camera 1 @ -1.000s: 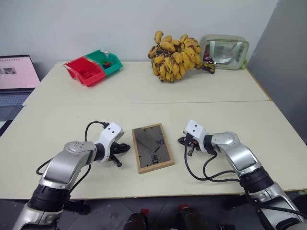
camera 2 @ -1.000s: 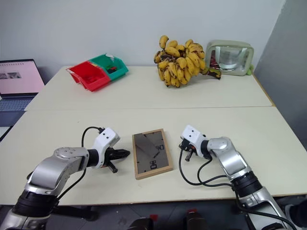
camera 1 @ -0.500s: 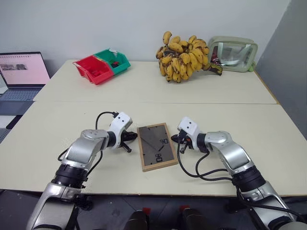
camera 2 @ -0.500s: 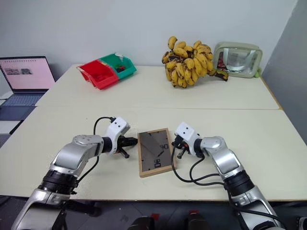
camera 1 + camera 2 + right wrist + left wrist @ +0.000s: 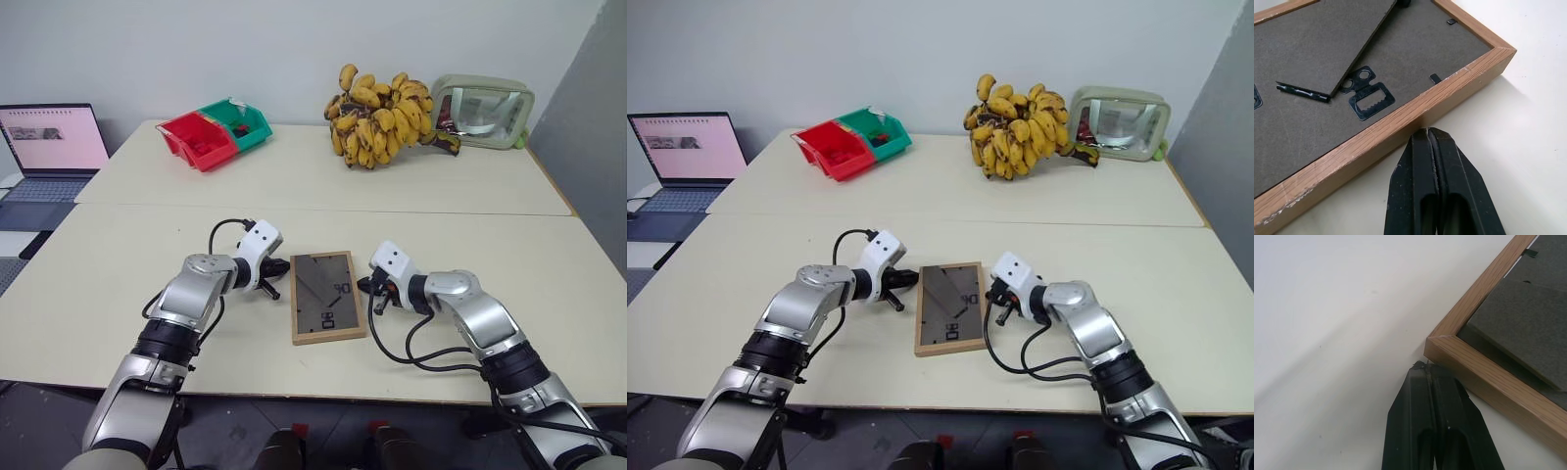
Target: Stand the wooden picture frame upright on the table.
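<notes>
Wooden picture frame (image 5: 327,296) lay flat, back side up, on the near half of the table (image 5: 118,284), just this side of the seam, between the two grippers. Dark grey-brown backing showed, with fold-out stand (image 5: 1322,46) lying flat against it and a small sawtooth hanger (image 5: 1369,98) near one long edge.

Left gripper (image 5: 277,265) sat low at the frame's far left corner, jaws pressed together, holding nothing; in the left wrist view the tips (image 5: 1422,369) were right at the wooden corner, touching or nearly so, can't tell which. Right gripper (image 5: 367,286) was beside the frame's right long edge, jaws also pressed together, empty; in the right wrist view the tips (image 5: 1425,134) were up against the side of the wood rail.

Far half of table: red bin (image 5: 194,143) and green bin (image 5: 236,121) side by side at left, bunch of bananas (image 5: 384,113) in the middle, pale green case (image 5: 483,99) beside it at right. Open laptop (image 5: 54,140) on a separate surface off the left end.
</notes>
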### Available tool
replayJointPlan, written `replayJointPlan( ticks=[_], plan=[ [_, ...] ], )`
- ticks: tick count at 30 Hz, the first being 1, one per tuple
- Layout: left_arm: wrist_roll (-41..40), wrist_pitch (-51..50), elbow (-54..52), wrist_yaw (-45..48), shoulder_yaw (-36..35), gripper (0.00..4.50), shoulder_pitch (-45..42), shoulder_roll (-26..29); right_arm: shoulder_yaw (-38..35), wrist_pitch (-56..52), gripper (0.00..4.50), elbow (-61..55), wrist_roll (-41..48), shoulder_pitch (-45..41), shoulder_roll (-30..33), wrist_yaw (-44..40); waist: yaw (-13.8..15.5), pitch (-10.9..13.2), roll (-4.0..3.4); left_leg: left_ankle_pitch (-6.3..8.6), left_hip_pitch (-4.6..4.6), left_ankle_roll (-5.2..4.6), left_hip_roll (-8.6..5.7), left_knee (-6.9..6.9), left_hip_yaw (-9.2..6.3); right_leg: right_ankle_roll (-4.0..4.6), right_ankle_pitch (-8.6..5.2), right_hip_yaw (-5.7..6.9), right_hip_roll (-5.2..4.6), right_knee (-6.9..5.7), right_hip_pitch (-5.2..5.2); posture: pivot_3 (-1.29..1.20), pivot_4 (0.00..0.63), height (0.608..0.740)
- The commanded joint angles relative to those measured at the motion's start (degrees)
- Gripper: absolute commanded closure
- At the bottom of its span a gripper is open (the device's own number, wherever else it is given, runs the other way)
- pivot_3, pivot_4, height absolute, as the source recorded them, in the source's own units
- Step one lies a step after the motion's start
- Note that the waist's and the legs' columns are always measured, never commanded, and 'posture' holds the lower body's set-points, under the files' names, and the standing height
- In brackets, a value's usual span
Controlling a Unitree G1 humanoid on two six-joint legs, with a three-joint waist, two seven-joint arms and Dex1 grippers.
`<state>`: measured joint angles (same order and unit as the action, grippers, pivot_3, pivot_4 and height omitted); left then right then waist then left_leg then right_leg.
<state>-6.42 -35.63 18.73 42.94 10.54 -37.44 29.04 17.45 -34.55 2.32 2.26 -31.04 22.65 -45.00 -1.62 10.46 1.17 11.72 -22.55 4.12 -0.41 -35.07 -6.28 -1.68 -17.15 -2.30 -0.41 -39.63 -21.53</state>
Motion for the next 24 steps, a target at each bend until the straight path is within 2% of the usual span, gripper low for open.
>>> replayJointPlan(
  ticks=[1,8,12,16,18,21,22,24],
  plan=[
    [1.95,0.91,4.96,-0.75,2.25,4.50,-2.12,-3.59,-1.87,0.65,4.47,-1.25,0.45,0.12,1.41,0.06,0.24,0.00,-0.01,0.00,0.00,0.00,-0.01,-0.01,-0.04,-0.02,0.01,0.04,-0.01,0.07,0.06,0.00,0.150,0.740],
    [4.20,3.55,9.47,0.54,2.68,4.50,-4.96,-5.23,-3.20,1.00,4.47,-1.21,0.54,1.18,3.42,0.60,0.28,-0.01,-0.01,0.00,-0.13,-0.01,-0.05,-0.01,-0.06,-0.21,0.16,0.07,-0.10,0.45,0.12,0.00,0.150,0.740],
    [4.43,2.42,4.32,4.09,1.91,4.50,-2.74,0.41,-4.26,1.97,4.47,-0.59,0.58,2.20,5.16,0.40,-0.08,0.00,-0.01,0.00,-0.19,-0.01,-0.04,-0.01,-0.06,-0.21,0.20,0.06,-0.10,0.57,0.12,0.00,0.150,0.740],
    [1.45,1.93,-4.28,10.24,-0.81,4.50,2.09,8.00,-4.26,2.67,4.47,-0.76,0.87,2.76,5.65,-0.17,-1.91,0.00,-0.01,0.00,-0.22,-0.01,0.00,0.09,0.11,-0.09,0.27,-0.07,-0.06,0.57,-0.06,0.00,0.150,0.740],
    [-4.79,-5.76,-9.76,14.74,-3.96,4.50,4.30,10.59,-3.81,3.47,4.47,0.06,0.76,2.83,5.78,-0.40,-2.21,0.00,-0.01,0.01,-0.25,-0.01,0.05,0.16,0.17,-0.05,0.28,-0.13,-0.06,0.55,-0.17,0.00,0.150,0.740],
    [-18.65,-24.02,-18.15,21.59,-10.15,4.03,6.77,14.28,-3.13,4.27,4.50,0.97,0.52,2.34,5.63,-0.43,-2.11,0.04,0.04,0.01,-0.37,-0.02,0.08,0.18,0.04,-0.01,0.24,-0.01,0.08,0.51,-0.26,0.00,0.150,0.740],
    [-22.37,-29.00,-19.56,22.65,-12.20,3.73,7.31,15.10,-3.11,4.12,4.50,0.88,0.69,2.21,5.47,-0.40,-2.12,0.06,0.07,0.01,-0.40,-0.02,0.08,0.17,0.02,-0.02,0.23,0.00,0.14,0.51,-0.27,0.00,0.150,0.740],
    [-26.81,-34.56,-20.84,22.64,-15.29,3.26,8.01,15.71,-3.08,4.07,4.50,0.84,0.89,2.01,5.37,-0.49,-2.05,0.07,0.09,0.01,-0.40,-0.02,0.10,0.16,0.02,-0.07,0.20,-0.02,0.13,0.52,-0.26,0.00,0.150,0.740]
  ],
)
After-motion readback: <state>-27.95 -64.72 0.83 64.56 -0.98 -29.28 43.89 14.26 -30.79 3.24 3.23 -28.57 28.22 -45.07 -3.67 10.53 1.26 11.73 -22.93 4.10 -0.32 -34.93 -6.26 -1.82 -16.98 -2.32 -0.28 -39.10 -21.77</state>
